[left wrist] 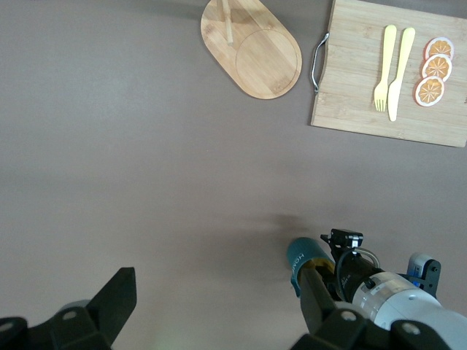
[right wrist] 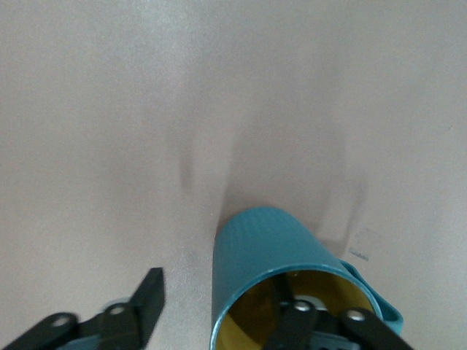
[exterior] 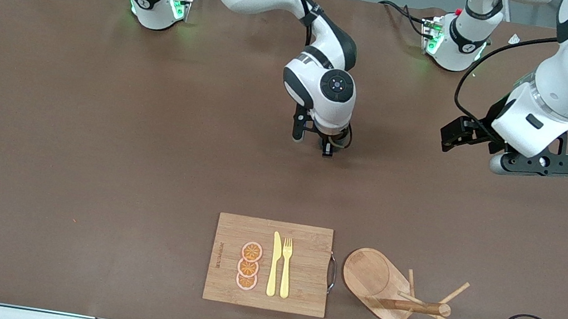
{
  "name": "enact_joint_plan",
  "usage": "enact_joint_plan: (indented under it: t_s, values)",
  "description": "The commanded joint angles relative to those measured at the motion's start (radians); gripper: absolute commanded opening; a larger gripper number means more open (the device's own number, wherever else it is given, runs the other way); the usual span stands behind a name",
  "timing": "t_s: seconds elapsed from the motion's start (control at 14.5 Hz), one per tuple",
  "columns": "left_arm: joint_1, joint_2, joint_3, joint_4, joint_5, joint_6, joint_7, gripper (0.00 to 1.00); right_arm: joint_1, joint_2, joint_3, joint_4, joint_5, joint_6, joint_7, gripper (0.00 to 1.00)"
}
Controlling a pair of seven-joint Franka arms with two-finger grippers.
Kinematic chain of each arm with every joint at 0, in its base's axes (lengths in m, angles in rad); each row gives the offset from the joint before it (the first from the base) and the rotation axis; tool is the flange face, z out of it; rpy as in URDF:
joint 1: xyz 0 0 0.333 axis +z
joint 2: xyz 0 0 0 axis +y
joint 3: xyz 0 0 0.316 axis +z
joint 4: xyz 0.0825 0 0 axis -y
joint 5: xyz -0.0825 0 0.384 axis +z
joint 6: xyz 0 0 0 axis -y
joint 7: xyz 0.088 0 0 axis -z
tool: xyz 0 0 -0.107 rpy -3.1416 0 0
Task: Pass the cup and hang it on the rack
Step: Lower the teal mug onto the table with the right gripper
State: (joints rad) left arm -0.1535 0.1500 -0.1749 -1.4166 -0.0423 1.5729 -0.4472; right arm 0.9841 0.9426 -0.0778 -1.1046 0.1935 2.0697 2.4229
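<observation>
Teal cup (right wrist: 270,270) stands upright on the brown bench (exterior: 93,153), mouth upward; right gripper (exterior: 326,146) jaws spread astride its rim; left gripper (exterior: 488,150) jaws spread, waiting.

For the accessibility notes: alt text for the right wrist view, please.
A teal cup stands on the brown table, seen from above, with one finger of the open right gripper inside its yellowish rim and the other outside it.

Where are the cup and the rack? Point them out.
cup (right wrist: 266,251), right wrist view, on its ribbed teal side.
rack (exterior: 370,276), front view, on its oval wooden base.
</observation>
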Motion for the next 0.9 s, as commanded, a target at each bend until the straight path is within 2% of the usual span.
enact_joint_plan:
  t_s: [0.0, 0.28, 0.55, 0.83]
  values:
    - [0.000, -0.001, -0.001, 0.010, 0.009, -0.001, -0.036, 0.99, 0.008, 0.004, -0.007, 0.017, -0.019, -0.002, 0.024, 0.72]
    - [-0.009, -0.035, -0.018, -0.056, 0.062, -0.007, -0.085, 0.99, 0.007, 0.004, -0.007, 0.017, -0.019, -0.002, 0.024, 0.72]
    - [0.000, -0.058, -0.037, -0.093, 0.104, -0.004, -0.077, 0.99, -0.022, -0.040, 0.000, 0.017, -0.008, -0.022, 0.018, 0.72]
    - [0.000, -0.084, -0.035, -0.134, 0.105, 0.015, -0.064, 0.99, -0.067, -0.082, 0.009, 0.019, -0.005, -0.124, -0.026, 0.72]
